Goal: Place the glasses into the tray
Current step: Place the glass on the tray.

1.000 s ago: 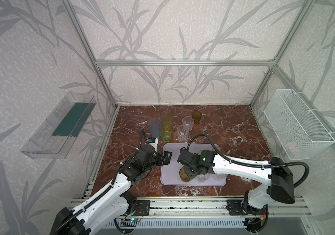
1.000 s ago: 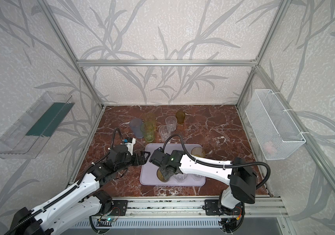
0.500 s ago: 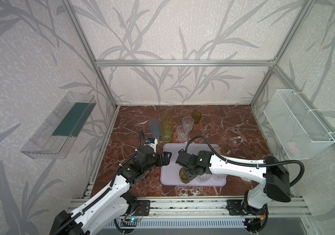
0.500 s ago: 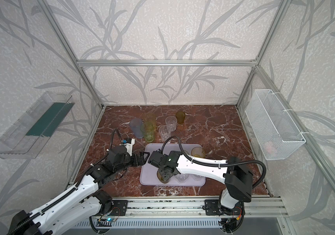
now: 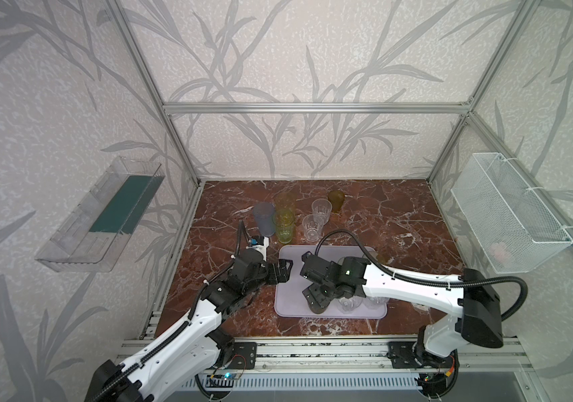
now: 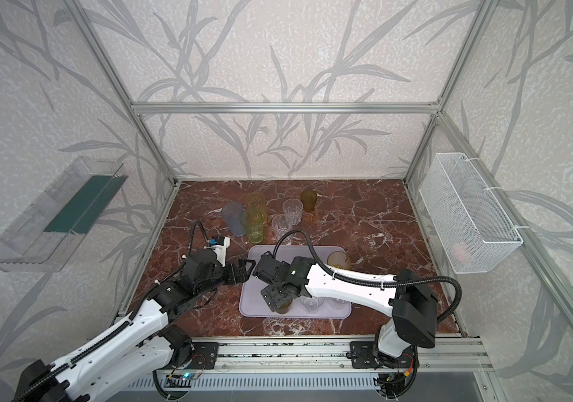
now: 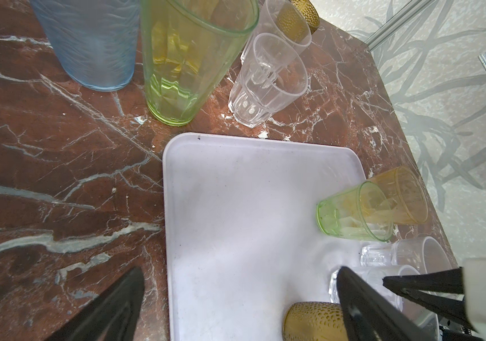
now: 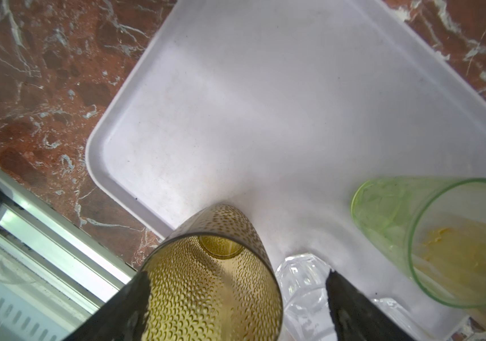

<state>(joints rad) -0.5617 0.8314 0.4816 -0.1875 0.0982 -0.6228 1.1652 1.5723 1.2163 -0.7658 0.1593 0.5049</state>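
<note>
The right gripper (image 8: pixel 236 276) is seen spread open over the near edge of the lilac tray (image 8: pixel 265 103). An amber dimpled tumbler (image 8: pixel 212 289) stands upright on the tray between its jaws. One finger is plainly clear of the glass, while the other overlaps its rim, so contact there cannot be judged.

The left gripper (image 5: pixel 283 273) is held at the tray's left edge, jaws wide apart and empty. A short green tumbler (image 7: pixel 354 212) is placed toward the tray's right side, with a yellow tumbler (image 7: pixel 401 195) touching it from behind – whether that one is on the tray or just off it cannot be told. Clear tumblers (image 5: pixel 347 302) are set along the near edge, just beside the amber one.

Beyond the tray, on the marble tabletop (image 5: pixel 400 215), six glasses are grouped: a blue-grey tall tumbler (image 5: pixel 263 219), a tall green tumbler (image 5: pixel 283 224), a tall yellow tumbler (image 5: pixel 285 200), two clear faceted tumblers (image 5: pixel 313 226) and a second amber tumbler (image 5: pixel 336 200).
</note>
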